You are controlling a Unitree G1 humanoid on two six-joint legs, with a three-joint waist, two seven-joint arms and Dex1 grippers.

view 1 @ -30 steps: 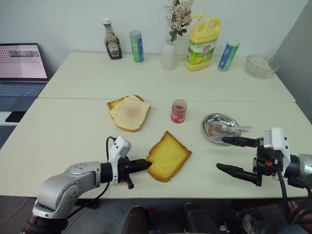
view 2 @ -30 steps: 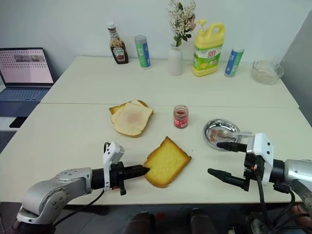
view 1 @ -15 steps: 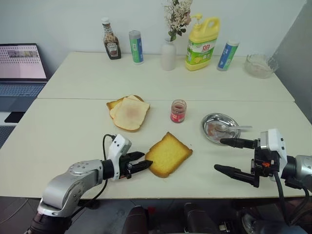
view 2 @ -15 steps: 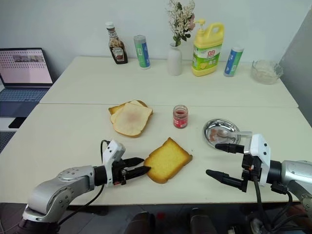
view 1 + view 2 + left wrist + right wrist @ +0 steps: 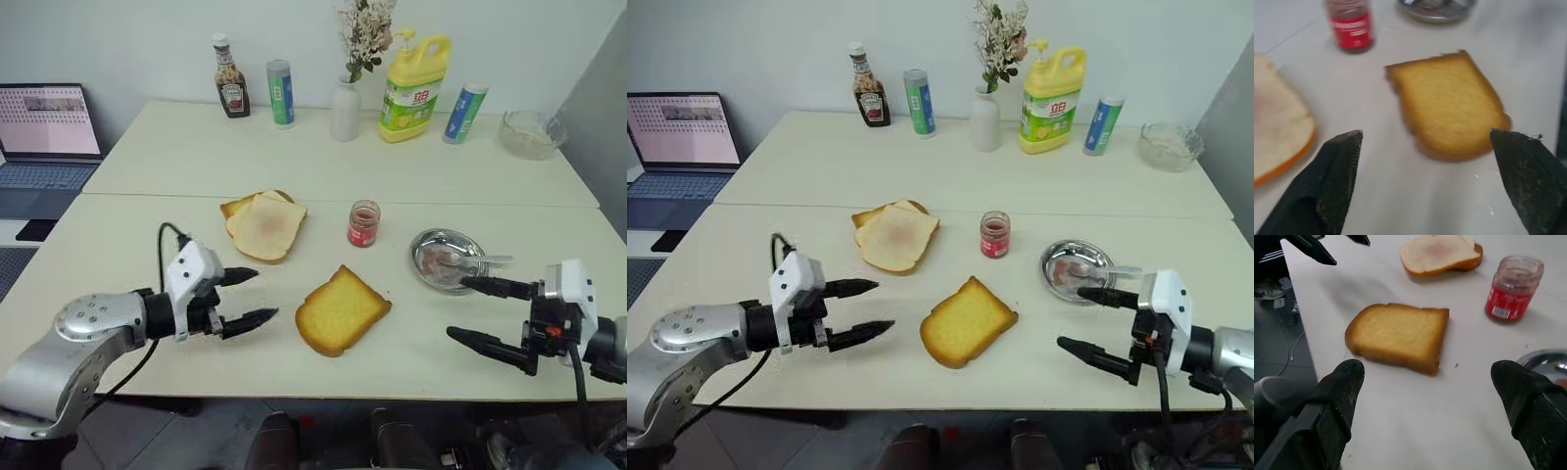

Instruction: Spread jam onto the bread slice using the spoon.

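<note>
Nearest the front edge of the table (image 5: 127, 225): left gripper (image 5: 243, 297) toward the left corner, fingers spread wide, holding nothing, well clear of the bread slice (image 5: 342, 309). Right gripper (image 5: 484, 312) toward the front right, fingers likewise wide apart and empty, just in front of the steel dish (image 5: 446, 260).

Bread slice lying flat between the two grippers, a little back from the front edge, top face golden and bare, no red on it.

Farther in, near the table's middle: jam (image 5: 362, 223), a small glass jar standing upright, seemingly without a lid. To its left, a stack of paler slices (image 5: 263, 224). To its right, the dish with the spoon (image 5: 468, 259) resting in it, handle sticking out over the rim toward the right edge.

Along the far edge: ketchup bottle (image 5: 230, 77), vase (image 5: 345, 110), yellow detergent jug (image 5: 415, 73).

Judged progress: barely begun. Spoon not picked up, no jam scooped, nothing spread. Left to do: grasp spoon, dip into jar, carry to slice, spread.
</note>
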